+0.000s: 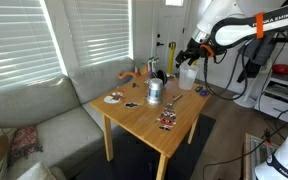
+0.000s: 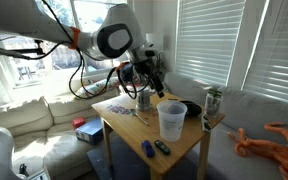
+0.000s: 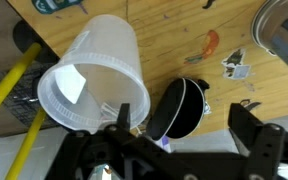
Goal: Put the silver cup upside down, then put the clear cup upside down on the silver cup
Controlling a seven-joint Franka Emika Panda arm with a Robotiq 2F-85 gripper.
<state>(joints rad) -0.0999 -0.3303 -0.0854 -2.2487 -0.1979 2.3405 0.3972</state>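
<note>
The clear cup [image 1: 187, 78] [image 2: 171, 120] stands upright near a table corner. In the wrist view the clear cup [image 3: 89, 75] shows its open mouth. The silver cup [image 1: 154, 91] [image 2: 213, 100] stands upside down farther in on the table, and only its edge shows as the silver cup [image 3: 281, 25] at the top right. My gripper [image 1: 188, 54] [image 2: 152, 84] [image 3: 184, 125] hangs open above the table beside the clear cup. Nothing is between its fingers. One finger [image 3: 124, 113] overlaps the cup's rim in the picture, and I cannot tell whether it touches.
A black bowl [image 3: 179, 108] [image 2: 189, 108] lies between the two cups, right under my jaws. Small packets [image 1: 167, 120] and blue items [image 2: 150, 148] are scattered on the wooden table [image 1: 144, 115]. A sofa [image 1: 34, 115] with an orange plush toy [image 2: 279, 140] flanks the table.
</note>
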